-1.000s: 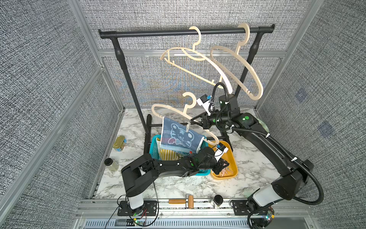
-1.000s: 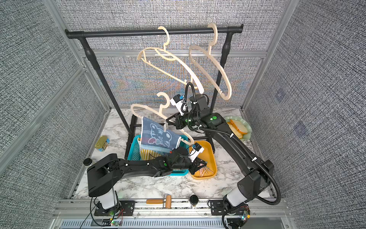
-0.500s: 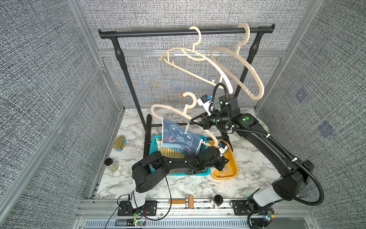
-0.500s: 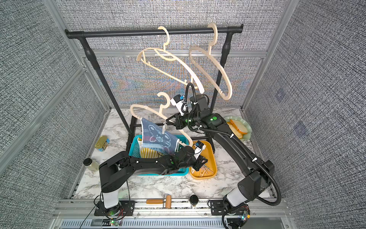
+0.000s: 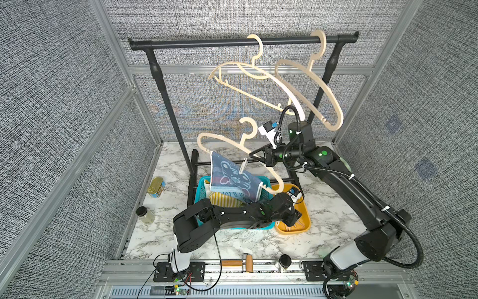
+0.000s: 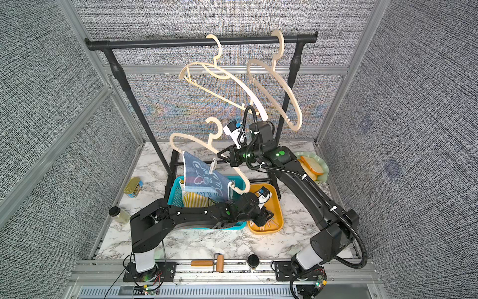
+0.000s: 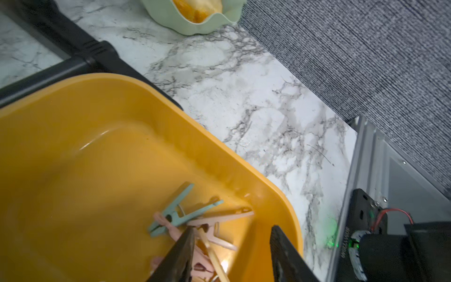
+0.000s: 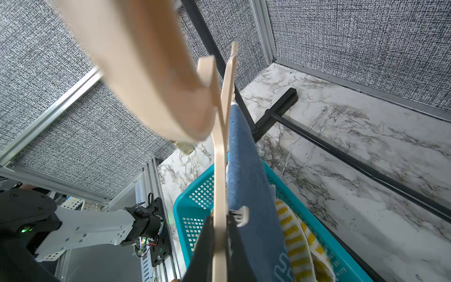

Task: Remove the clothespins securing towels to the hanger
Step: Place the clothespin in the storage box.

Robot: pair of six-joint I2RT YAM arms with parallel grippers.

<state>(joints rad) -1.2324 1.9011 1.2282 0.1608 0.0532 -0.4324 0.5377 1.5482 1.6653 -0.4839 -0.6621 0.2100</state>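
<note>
A pale wooden hanger [image 5: 222, 139] hangs tilted in mid-air, and my right gripper [image 5: 252, 154] is shut on its arm. The dark blue towel [image 5: 232, 178] droops from it into the teal basket. One white clothespin [image 5: 243, 165] pins the towel to the hanger, right beside the right gripper [image 8: 219, 219] in the right wrist view, where the clothespin [image 8: 240, 214] shows too. My left gripper [image 7: 233, 229] is open, low over the orange tray [image 7: 170, 102]. Several loose clothespins lie under it, one of them mint green [image 7: 180, 212]. The yellow-striped towel [image 5: 222, 199] lies in the basket.
The teal basket [image 5: 201, 189] and orange tray [image 5: 306, 222] stand side by side below the black rack [image 5: 232, 42], which carries two bare hangers. A tin [image 5: 156, 187] and jar [image 5: 144, 214] stand left, a green plate [image 6: 314, 155] right, a roller [image 5: 248, 262] and dark jar [image 5: 283, 261] in front.
My left gripper has moved a little right over the orange tray and its jaws have opened. The right gripper and the hanger have stayed put.
</note>
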